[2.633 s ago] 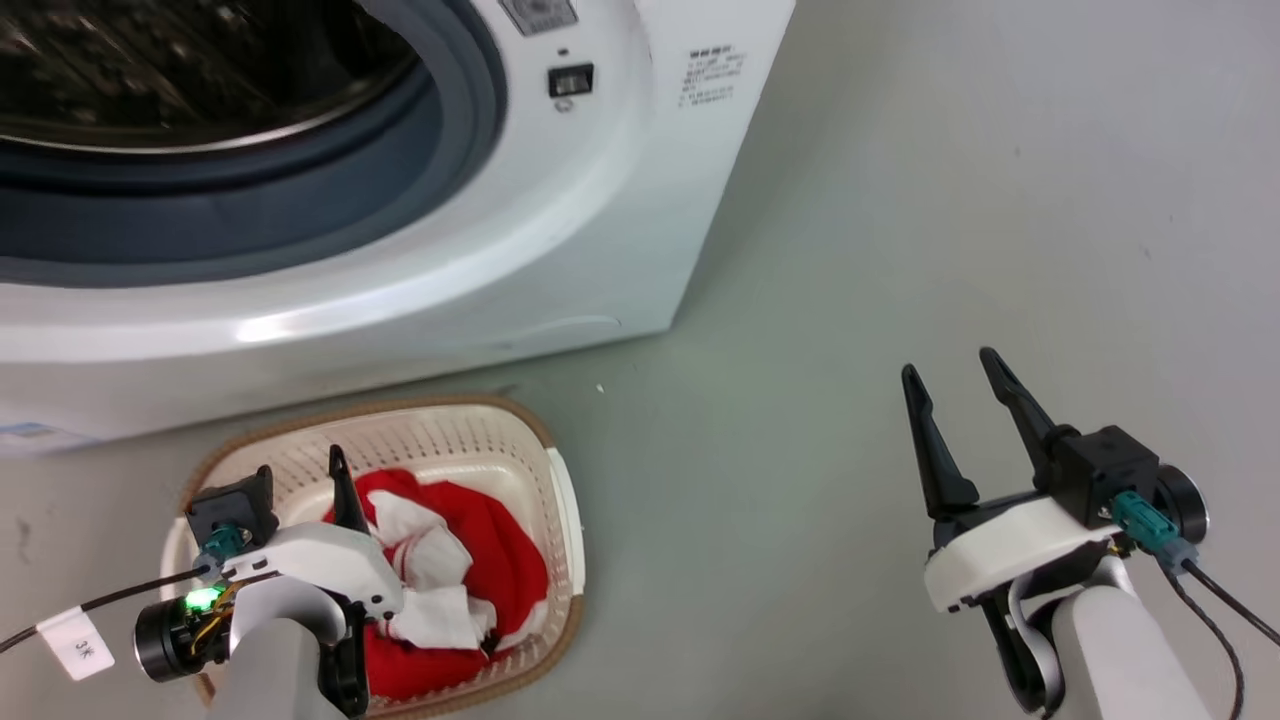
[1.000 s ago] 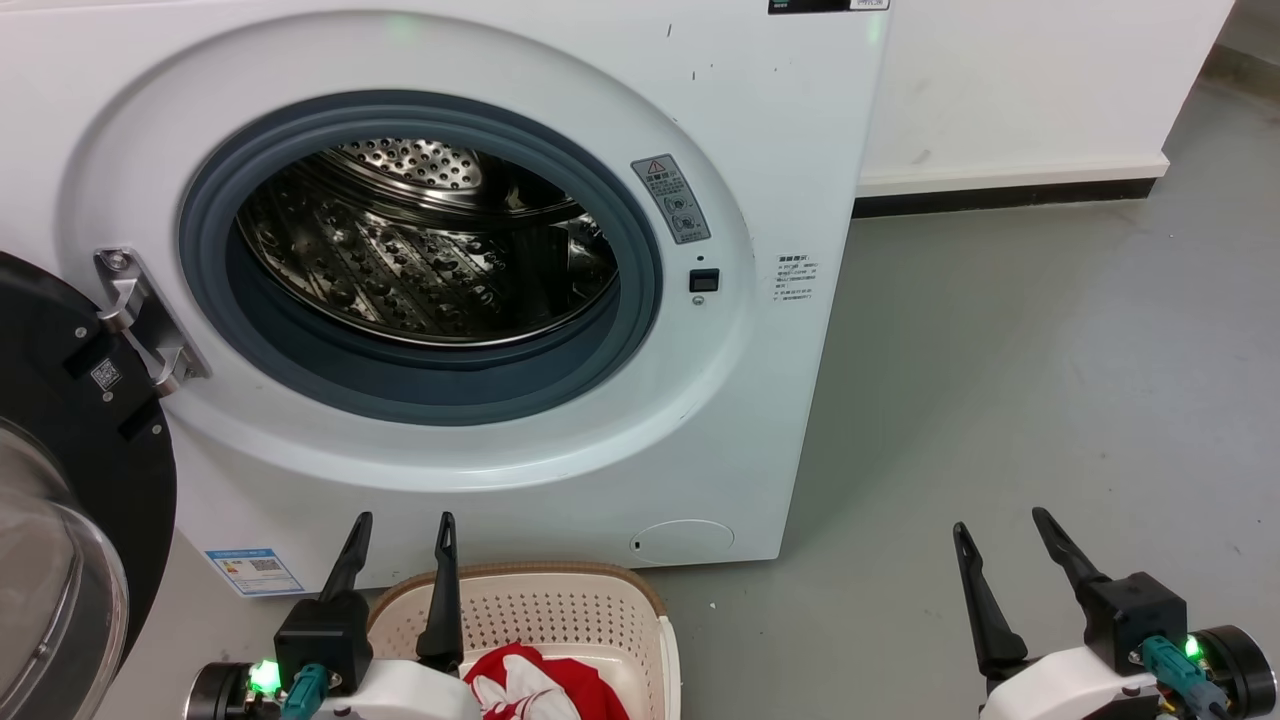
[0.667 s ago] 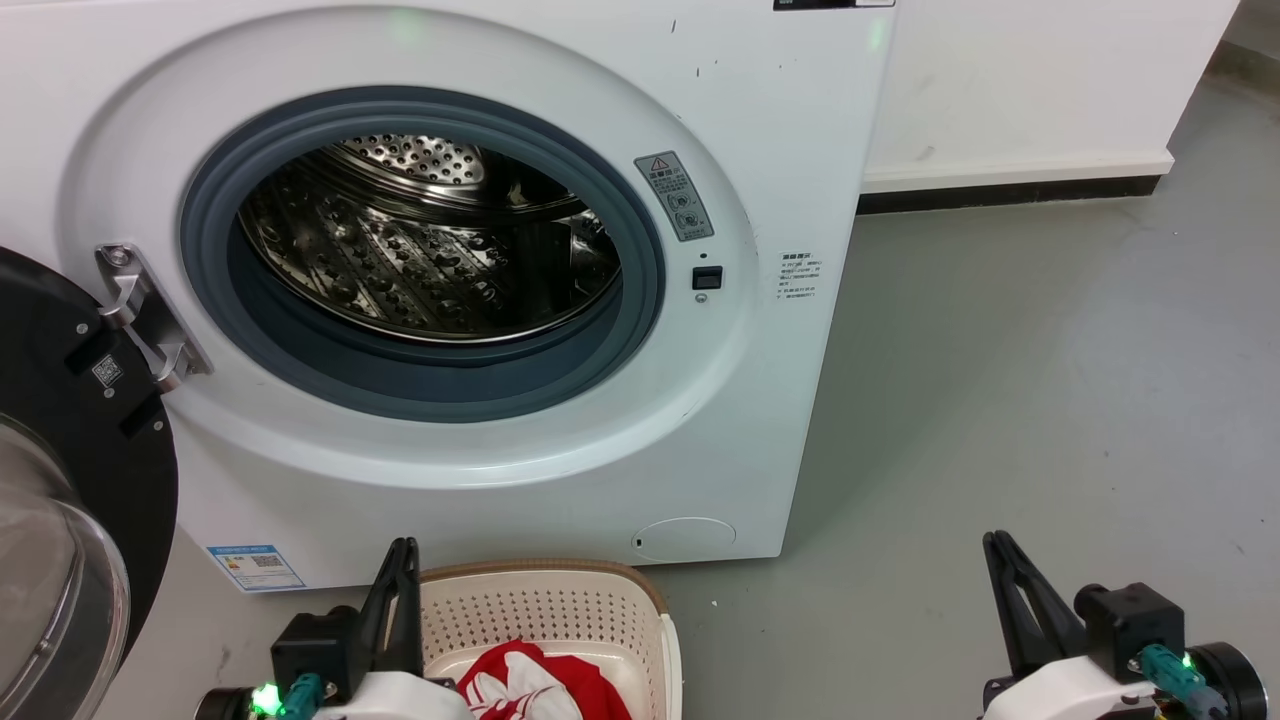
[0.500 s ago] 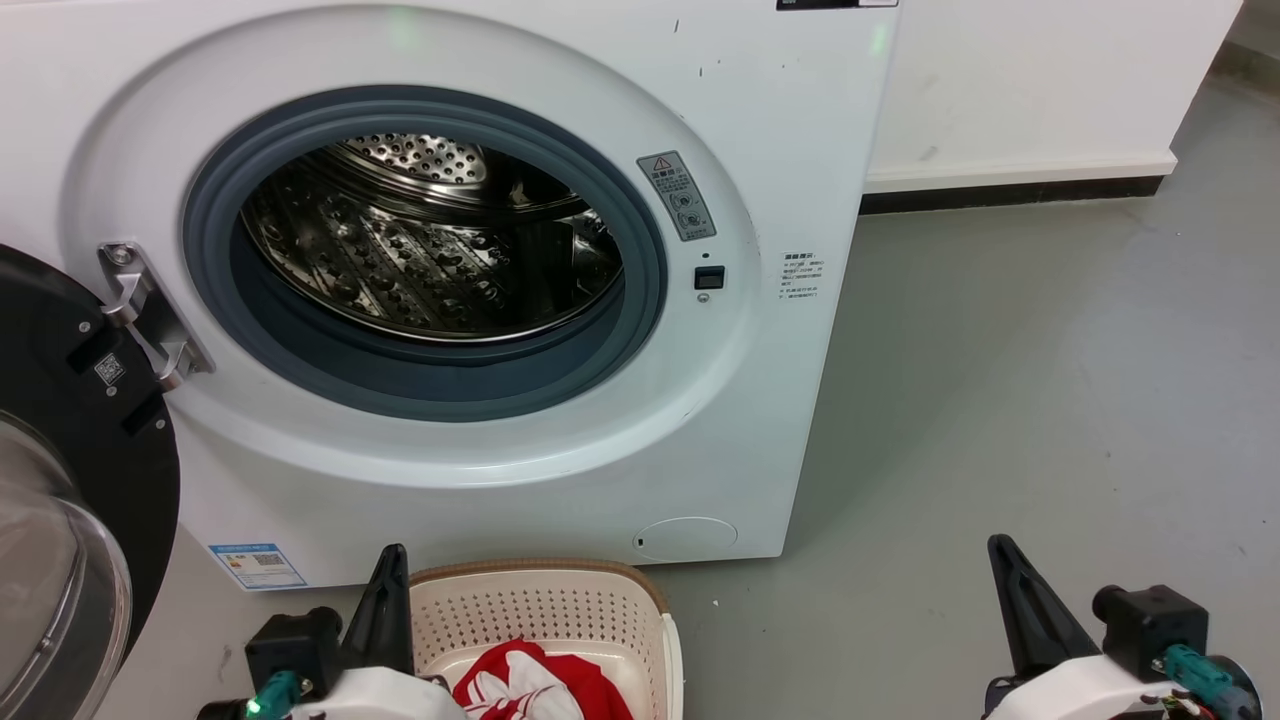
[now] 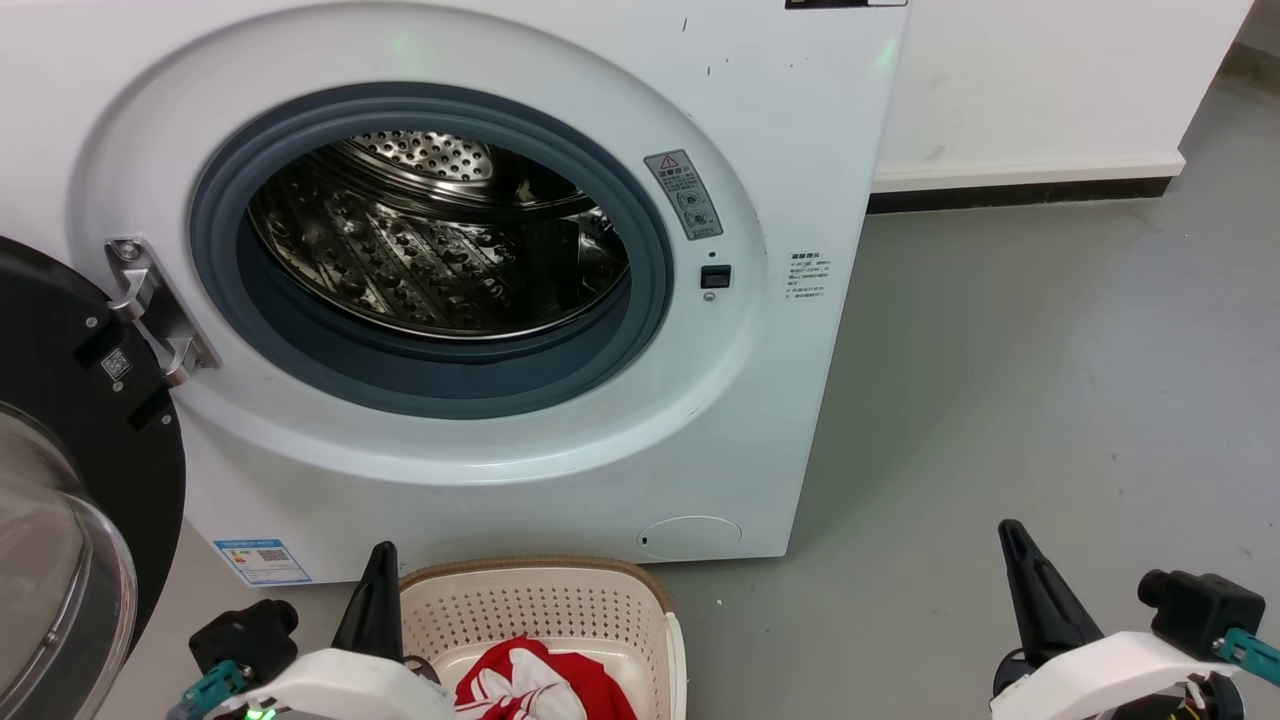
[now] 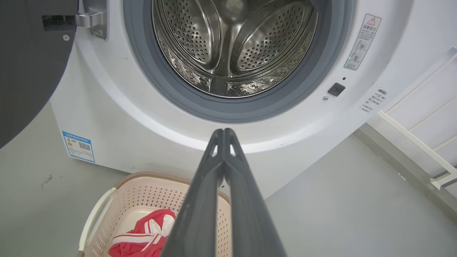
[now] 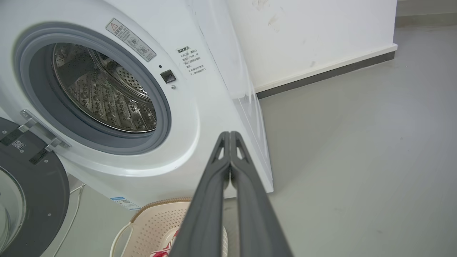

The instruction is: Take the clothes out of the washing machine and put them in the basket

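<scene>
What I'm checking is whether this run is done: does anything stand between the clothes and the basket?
Nothing visible does. The clothes already lie inside the basket, on the floor before the washing machine, whose drum looks empty. The left gripper and right gripper are shut, holding nothing.

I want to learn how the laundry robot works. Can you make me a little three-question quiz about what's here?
1. True or false: the red and white clothes lie inside the basket.
2. Pick one: the door of the washing machine is A) swung open, B) shut tight, C) lying flat on the floor.
3. Fill the gap: the fingers of the left gripper and of the right gripper are pressed ____.

Key: 1 true; 2 A; 3 together.
</scene>
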